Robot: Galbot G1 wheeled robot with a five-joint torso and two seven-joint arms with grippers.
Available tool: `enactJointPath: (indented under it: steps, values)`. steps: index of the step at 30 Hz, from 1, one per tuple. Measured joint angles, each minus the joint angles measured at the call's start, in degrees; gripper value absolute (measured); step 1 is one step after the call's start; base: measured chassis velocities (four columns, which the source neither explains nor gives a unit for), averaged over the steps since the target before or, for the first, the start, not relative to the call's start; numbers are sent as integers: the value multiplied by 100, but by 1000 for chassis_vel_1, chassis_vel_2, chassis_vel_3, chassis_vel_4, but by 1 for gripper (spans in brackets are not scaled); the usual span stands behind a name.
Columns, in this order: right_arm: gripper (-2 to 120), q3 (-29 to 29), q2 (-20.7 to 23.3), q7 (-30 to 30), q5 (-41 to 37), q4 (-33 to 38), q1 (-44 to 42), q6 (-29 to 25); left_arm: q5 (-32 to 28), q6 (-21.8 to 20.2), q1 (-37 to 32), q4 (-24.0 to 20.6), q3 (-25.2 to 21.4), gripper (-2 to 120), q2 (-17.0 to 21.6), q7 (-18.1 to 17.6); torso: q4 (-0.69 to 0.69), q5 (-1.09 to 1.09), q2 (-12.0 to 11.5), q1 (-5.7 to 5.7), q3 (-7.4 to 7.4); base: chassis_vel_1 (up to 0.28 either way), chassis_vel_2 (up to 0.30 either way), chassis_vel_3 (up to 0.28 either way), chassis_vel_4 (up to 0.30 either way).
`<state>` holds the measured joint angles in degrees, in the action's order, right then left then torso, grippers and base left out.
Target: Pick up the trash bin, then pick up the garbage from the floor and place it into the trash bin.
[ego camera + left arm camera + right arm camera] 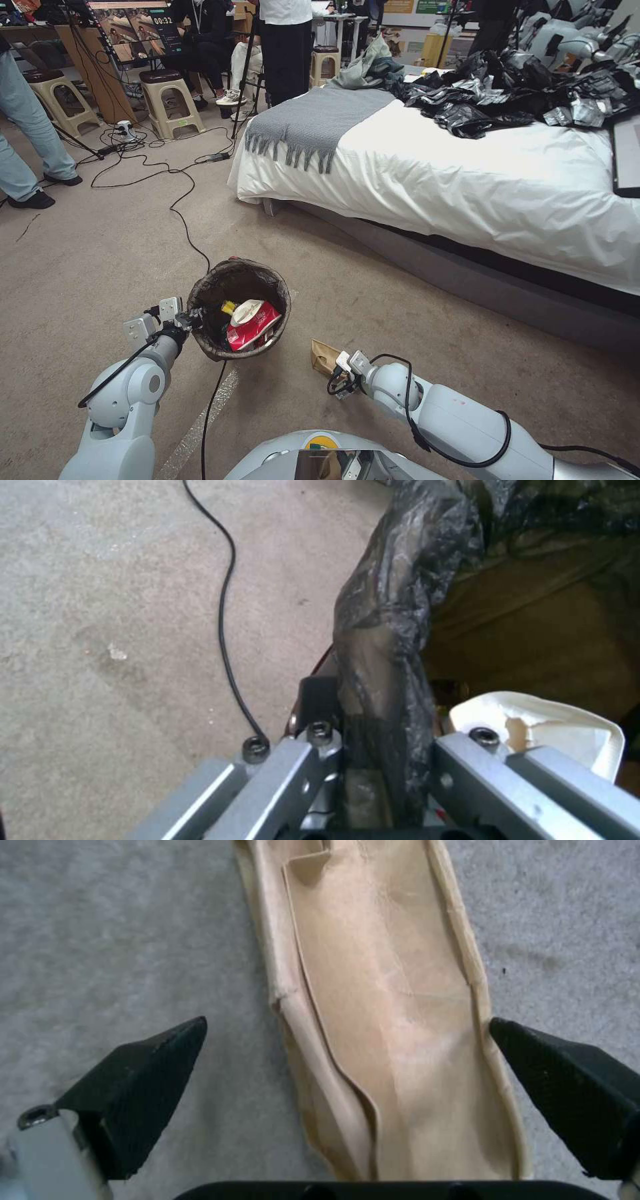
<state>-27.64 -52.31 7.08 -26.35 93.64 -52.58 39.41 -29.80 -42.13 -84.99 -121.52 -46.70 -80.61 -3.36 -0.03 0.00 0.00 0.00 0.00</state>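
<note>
Right wrist view: our right gripper (347, 1060) spread wide, brown paper bag (387, 1005) flat on carpet between fingertips, long axis running away from wrist. Left gripper (189, 321) clamped on trash bin (277, 293) rim; bin holds red-and-white packet (250, 325), yellow wrapper (228, 307).

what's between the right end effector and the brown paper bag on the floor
Nothing visible. The right end effector is open, with the brown paper bag lying on the carpet between its fingers.
</note>
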Motion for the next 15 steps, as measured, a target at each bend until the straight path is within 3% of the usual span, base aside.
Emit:
enactJointPath:
  steps: [5,8,15]
  values:
    - [87,10,-57,-51,23,-154,12,-106,-1,0,0,0,-6,0,13,4,0,0,0,0,0,0,0,0,0]
    - [71,52,-135,-91,24,-368,91,-208,-3,0,-12,-9,-16,0,13,11,0,1,0,0,0,0,0,0,0]
    - [50,92,-64,-90,26,-259,94,-193,-4,0,13,-14,-7,0,8,9,0,1,0,0,0,0,0,0,0]
